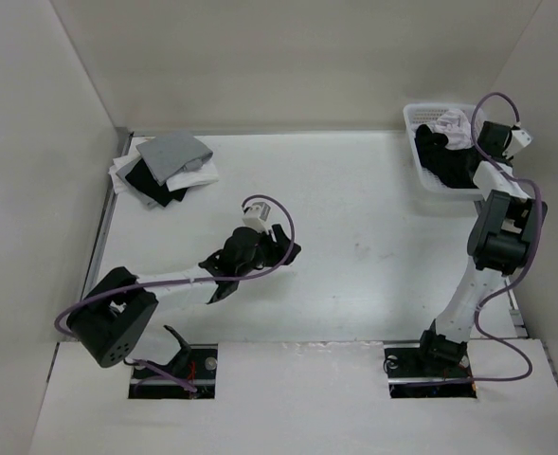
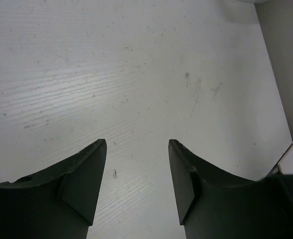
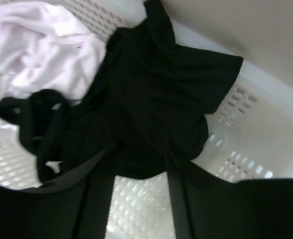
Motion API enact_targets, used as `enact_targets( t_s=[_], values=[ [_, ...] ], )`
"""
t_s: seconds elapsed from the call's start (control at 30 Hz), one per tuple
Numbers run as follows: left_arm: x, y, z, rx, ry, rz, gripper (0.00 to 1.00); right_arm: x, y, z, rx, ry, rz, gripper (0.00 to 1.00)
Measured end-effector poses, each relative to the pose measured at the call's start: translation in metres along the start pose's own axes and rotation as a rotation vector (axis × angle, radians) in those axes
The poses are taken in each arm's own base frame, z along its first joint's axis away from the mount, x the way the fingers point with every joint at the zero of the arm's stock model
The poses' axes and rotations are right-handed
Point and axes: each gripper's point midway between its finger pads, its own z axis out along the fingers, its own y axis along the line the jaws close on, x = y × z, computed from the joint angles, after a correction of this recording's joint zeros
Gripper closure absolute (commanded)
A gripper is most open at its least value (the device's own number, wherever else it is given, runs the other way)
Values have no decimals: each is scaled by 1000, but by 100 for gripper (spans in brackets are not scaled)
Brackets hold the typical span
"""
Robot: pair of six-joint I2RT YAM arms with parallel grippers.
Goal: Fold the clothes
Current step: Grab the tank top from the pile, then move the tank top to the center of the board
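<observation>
The right gripper poised over the black top
Spread and empty, it hangs above the top crumpled inside the basket — likely to pinch it out; the left gripper, also spread, idles far from the basket.

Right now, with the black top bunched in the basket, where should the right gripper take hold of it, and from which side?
Probably the heaped middle of the black top, coming down at a slant from above: the basket walls block a sideways approach, and the folds there stand clear of the pale cloth, unlike the strap loop next to it.
</observation>
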Motion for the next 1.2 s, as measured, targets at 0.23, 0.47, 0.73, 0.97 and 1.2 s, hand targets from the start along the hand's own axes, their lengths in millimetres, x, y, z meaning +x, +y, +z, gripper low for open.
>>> enact_targets(
  t_s=[0.23, 0.47, 0.73, 0.97, 1.2],
  values=[
    [8, 4, 10, 23, 25, -21, 48, 7, -10, 44, 51, 17, 2, 45],
    [1, 4, 14, 46, 4, -51, 48, 5, -14, 66, 72, 12, 10, 55],
    [12, 7, 21, 57, 38, -74, 49, 3, -2, 68, 35, 6, 32, 100],
    [10, 5, 20, 67, 32, -79, 50, -26, 29, -35, -113, -84, 80, 100],
    [-6, 4, 9, 77, -16, -88, 52, -110, 131, -309, -685, -366, 237, 100]
  ],
)
